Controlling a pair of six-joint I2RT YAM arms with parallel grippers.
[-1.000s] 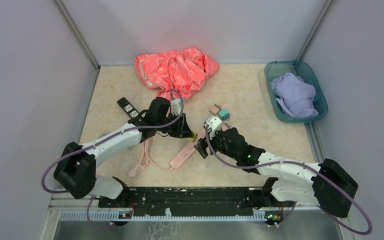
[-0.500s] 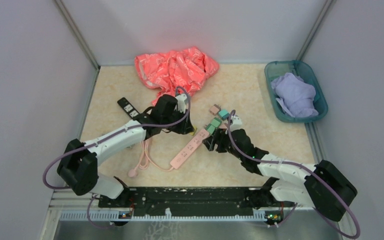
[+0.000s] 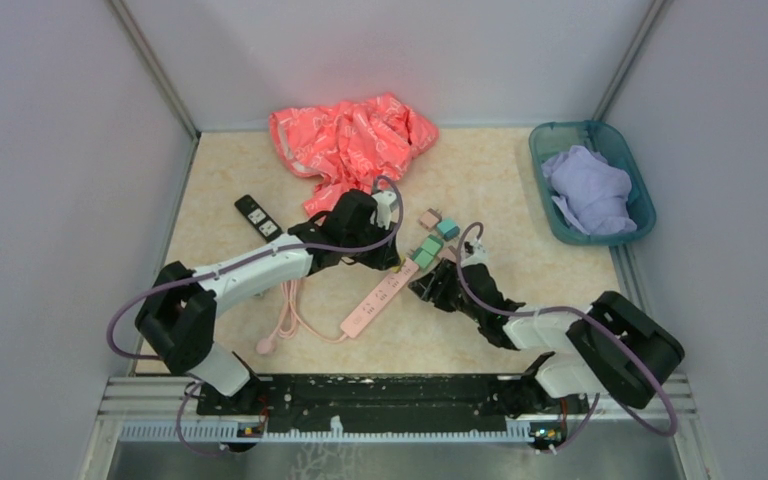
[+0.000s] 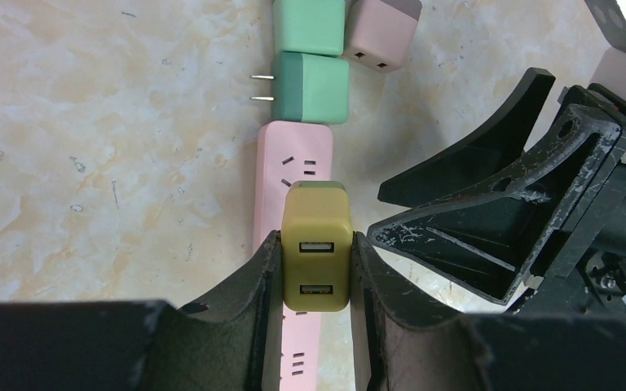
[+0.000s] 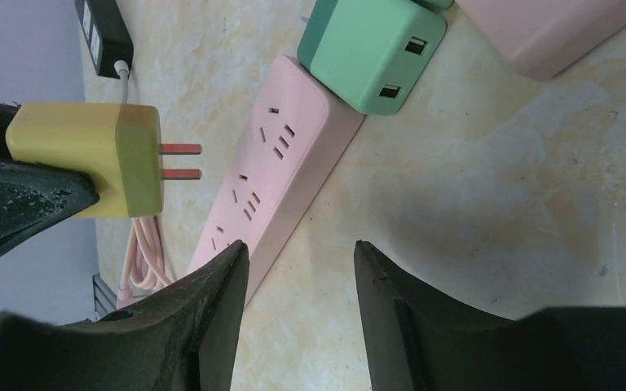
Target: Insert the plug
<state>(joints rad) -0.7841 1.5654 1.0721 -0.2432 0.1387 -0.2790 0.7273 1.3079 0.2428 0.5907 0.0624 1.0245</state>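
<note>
Both arms have moved. Left gripper (image 4: 315,241), angled down, pinches the boxy yellow plug (image 4: 316,259), prongs facing the slotted pink strip (image 4: 294,167) just ahead. Right gripper (image 5: 299,251), low beside it, gapes empty.

The top external camera looked steeply down from high over the near edge of the table (image 3: 520,200), far enough off to take in the whole surface. The left wrist camera faced almost straight down, close over the pink power strip (image 4: 293,159). The right wrist camera sat low, looking along the surface at close range. Both wrist views shared the strip, the yellow plug (image 4: 316,244) and a green adapter (image 4: 311,87) at the strip's end.
</note>
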